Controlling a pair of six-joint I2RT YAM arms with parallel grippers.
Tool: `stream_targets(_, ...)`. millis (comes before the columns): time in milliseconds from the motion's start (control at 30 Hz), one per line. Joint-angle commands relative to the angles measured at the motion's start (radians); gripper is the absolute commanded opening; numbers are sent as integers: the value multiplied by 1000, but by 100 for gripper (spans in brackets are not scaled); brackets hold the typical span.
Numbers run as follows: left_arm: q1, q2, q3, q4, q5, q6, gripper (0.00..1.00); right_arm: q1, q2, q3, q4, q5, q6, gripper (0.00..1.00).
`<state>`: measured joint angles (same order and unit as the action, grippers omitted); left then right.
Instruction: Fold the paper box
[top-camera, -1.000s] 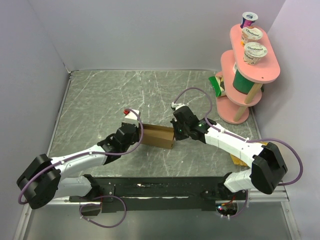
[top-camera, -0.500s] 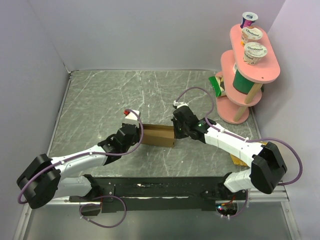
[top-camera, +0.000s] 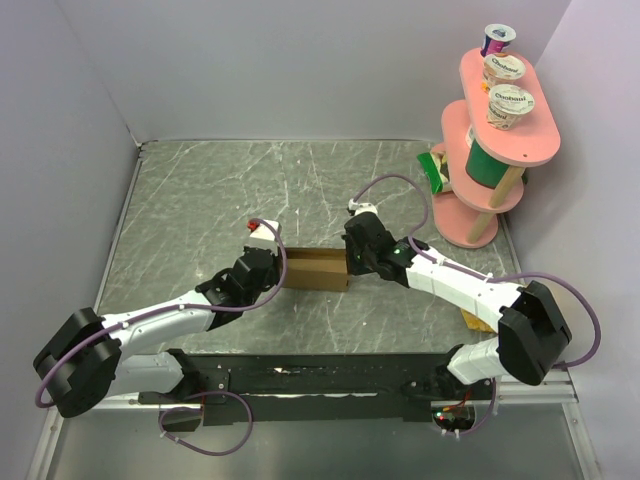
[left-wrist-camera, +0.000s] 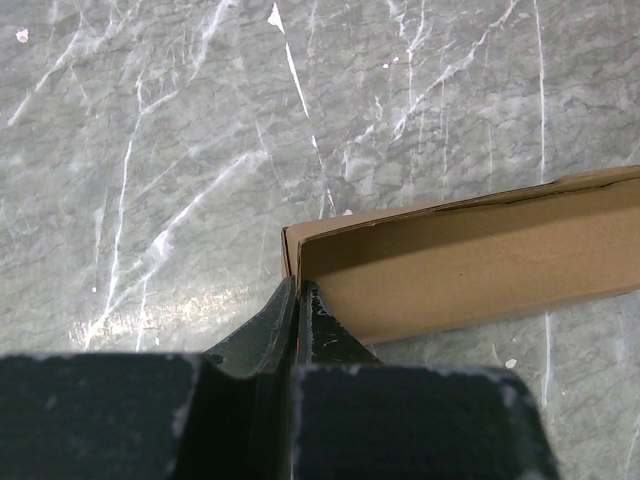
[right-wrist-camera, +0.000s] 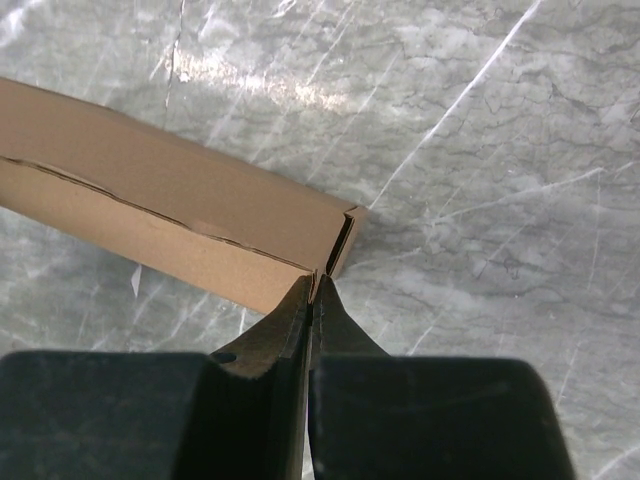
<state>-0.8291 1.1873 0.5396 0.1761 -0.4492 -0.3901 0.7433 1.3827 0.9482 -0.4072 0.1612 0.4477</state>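
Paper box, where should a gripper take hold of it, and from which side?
Probably the thin upright wall at either short end of the paper box, coming in along its length. It is held up above the table, and those end edges look like thin cardboard, narrow enough to pinch.

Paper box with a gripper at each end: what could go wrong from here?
Both grippers are shut, the left gripper and right gripper meeting only end corners of the paper box. A tip could slip off and the box drop or swing down towards the table. Pushing inward might buckle the long walls or spring the top seam.
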Motion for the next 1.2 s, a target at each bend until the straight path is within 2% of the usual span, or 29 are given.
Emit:
stream_targets(0,-42,3,13,-10,113,-41,1,47,32,7,137,-94,54,0)
stream_targets(400,-44,-12,28,-49,87,-56,1,125,-1,-117,154,-13,97,0)
stream_targets(600,-44,-6,26,-56,76,-67,1,160,-11,-118,148,47,108,1)
stream_targets(767,-44,-11,19,-61,58,-62,1,171,-88,-121,127,92,89,23)
stream_targets(933,-44,-12,14,-58,50,-49,1,174,-163,-147,123,106,68,40)
stream_targets(967,-42,-11,14,-59,52,-44,1,174,-186,-153,126,106,63,49)
stream_targets(1100,-44,-2,20,-56,53,-38,1,177,-221,-172,93,132,68,67)
stream_targets(1133,-44,0,20,-55,53,-38,1,180,-231,-177,79,141,72,74)
stream_targets(1167,-44,1,22,-56,53,-35,1,180,-246,-181,61,153,74,77)
